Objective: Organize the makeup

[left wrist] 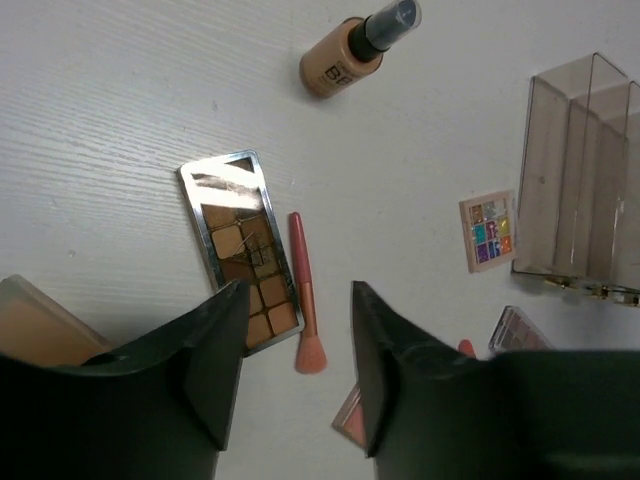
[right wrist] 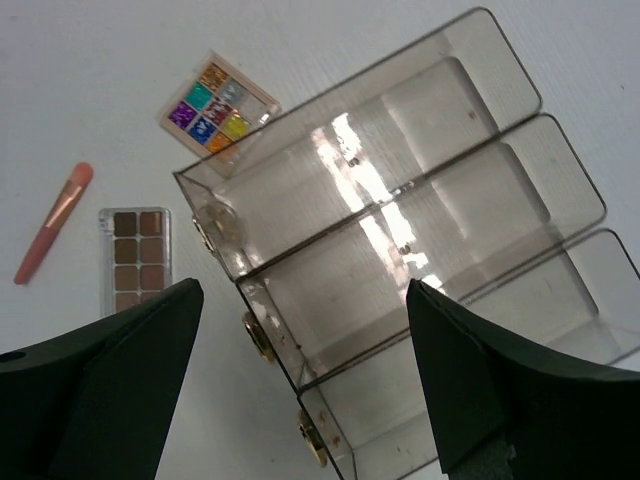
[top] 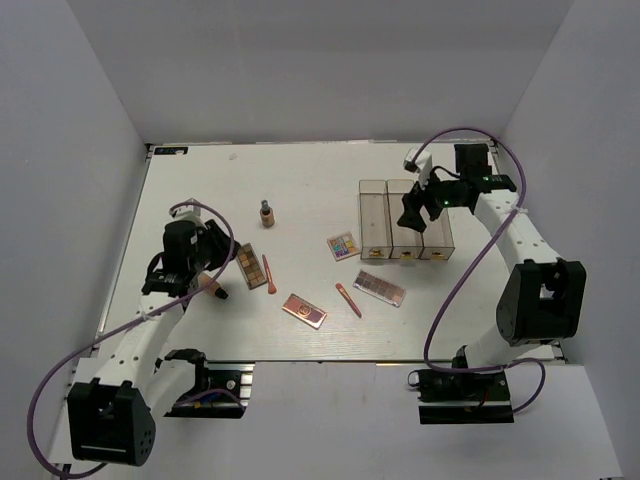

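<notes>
The white table point(top: 300, 180) is walled in white on three sides. The clear box point(right wrist: 400, 230) stands toward its right side. Beyond the box's far end and off to its left, up to the far edge, the tabletop is bare. The right arm fills the strip between the box and the right edge.

The box has three long compartments side by side, with gold knobs point(right wrist: 258, 335) on the near end. All the makeup lies on the table outside it. The right gripper point(right wrist: 305, 290) hangs over the box with its fingers spread wide, gripping nothing.

The multicoloured palette point(right wrist: 218, 112) lies just beside the box's near-left corner. The pink-brown palette point(right wrist: 138, 258) lies near the knob end, with a coral stick point(right wrist: 55, 222) and the rose-gold palette point(top: 304, 310) further left of it.

Well to the left of the box, the left gripper point(left wrist: 297, 300) hovers with its fingers apart and nothing between them. It is above a brown-shade palette point(left wrist: 240, 260) and a second coral stick point(left wrist: 299, 250), which lie side by side. A tan item point(left wrist: 40, 335) shows partly beside its finger. The brown bottle point(left wrist: 350, 50) stands upright, left of the box's far half and well apart from it. Its dark lettering reads "BB".
</notes>
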You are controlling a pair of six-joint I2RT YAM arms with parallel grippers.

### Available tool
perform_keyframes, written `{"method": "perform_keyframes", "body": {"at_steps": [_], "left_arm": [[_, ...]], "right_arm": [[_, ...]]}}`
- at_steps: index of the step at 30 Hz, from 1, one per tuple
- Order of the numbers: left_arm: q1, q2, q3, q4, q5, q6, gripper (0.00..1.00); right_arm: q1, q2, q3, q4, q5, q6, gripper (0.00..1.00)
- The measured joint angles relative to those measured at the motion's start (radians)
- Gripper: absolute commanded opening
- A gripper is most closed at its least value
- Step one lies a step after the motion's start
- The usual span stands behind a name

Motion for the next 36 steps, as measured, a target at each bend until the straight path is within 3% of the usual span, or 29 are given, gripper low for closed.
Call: {"method": "perform_keyframes", "body": {"at_steps": [2, 3, 4, 5, 7, 9, 10, 12, 18, 26, 36], "left_arm": [[0.0, 0.034, 0.004, 0.001, 0.009, 0.001, 0.79], [0.0, 0.053, 0.007, 0.003, 0.013, 0.005, 0.82], [0.0, 0.071, 0.011, 0.004, 0.019, 0.007, 0.83], [-0.002, 0.091, 0.018, 0.005, 0.021, 0.008, 0.84], [-0.002, 0.139, 0.043, 0.003, 0.022, 0.016, 0.84], [-0.004, 0.188, 0.081, -0.003, 0.022, 0.026, 0.84], [-0.004, 0.208, 0.099, -0.005, 0.022, 0.03, 0.84], [-0.004, 0.232, 0.123, -0.008, 0.017, 0.037, 0.84], [-0.004, 0.208, 0.153, -0.089, -0.036, 0.042, 0.85], [-0.004, 0.095, 0.155, -0.201, -0.086, 0.029, 0.85], [-0.004, 0.008, 0.155, -0.292, -0.119, -0.001, 0.85]], "right_arm": [[0.024, 0.001, 0.0, -0.002, -0.023, 0.003, 0.75], [0.037, 0.002, 0.002, -0.003, -0.033, 0.01, 0.69], [0.05, 0.005, 0.004, -0.002, -0.042, 0.014, 0.52], [0.062, 0.009, 0.006, 0.003, -0.048, 0.02, 0.44], [0.094, 0.023, 0.011, 0.016, -0.052, 0.057, 0.36], [0.126, 0.044, 0.023, 0.032, -0.051, 0.089, 0.43], [0.144, 0.058, 0.032, 0.042, -0.049, 0.108, 0.57], [0.187, 0.084, 0.053, 0.074, -0.035, 0.147, 0.7], [0.324, 0.165, 0.107, 0.201, 0.023, 0.248, 0.88], [0.453, 0.325, 0.122, 0.389, 0.118, 0.296, 0.89], [0.52, 0.605, 0.364, 0.476, 0.076, 0.18, 0.89]]}}
